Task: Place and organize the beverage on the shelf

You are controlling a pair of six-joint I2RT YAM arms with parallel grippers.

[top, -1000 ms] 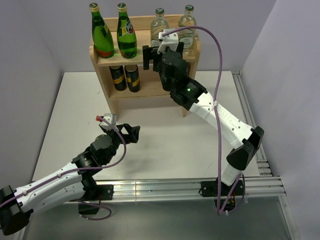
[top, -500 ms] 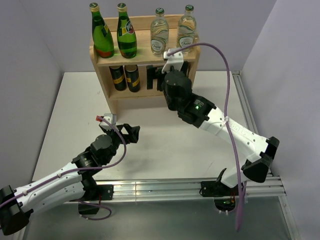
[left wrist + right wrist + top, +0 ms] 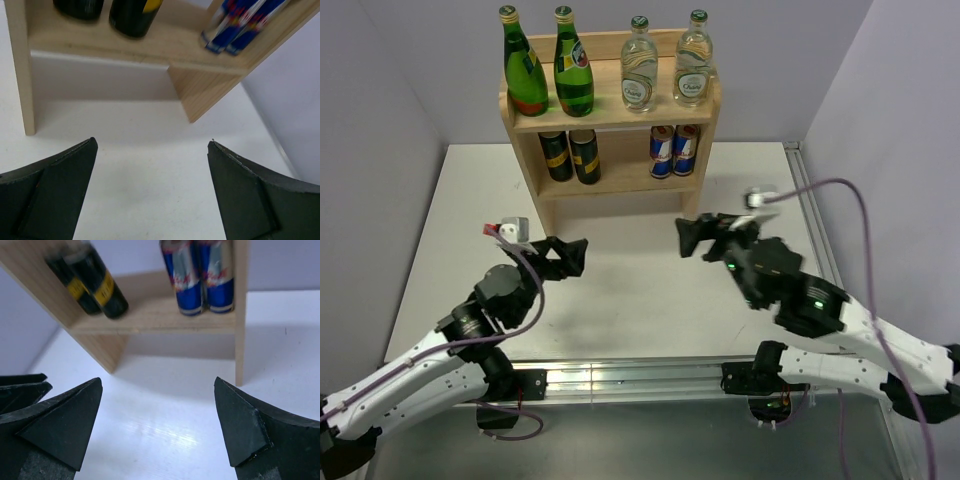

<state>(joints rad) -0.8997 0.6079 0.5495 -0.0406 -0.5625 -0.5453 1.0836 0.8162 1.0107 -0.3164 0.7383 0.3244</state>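
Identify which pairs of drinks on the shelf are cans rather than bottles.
The blue-and-silver pair, lower tier right of the shelf, and the dark pair, lower tier left; all others are bottles.

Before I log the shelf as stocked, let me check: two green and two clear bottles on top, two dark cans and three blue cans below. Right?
Not quite. The top view shows two blue cans below, not three. The rest holds: two green bottles and two clear bottles on top of the shelf, two dark cans below.

A white table (image 3: 640,300) with metal rails (image 3: 630,373) stands between lavender walls (image 3: 905,80).
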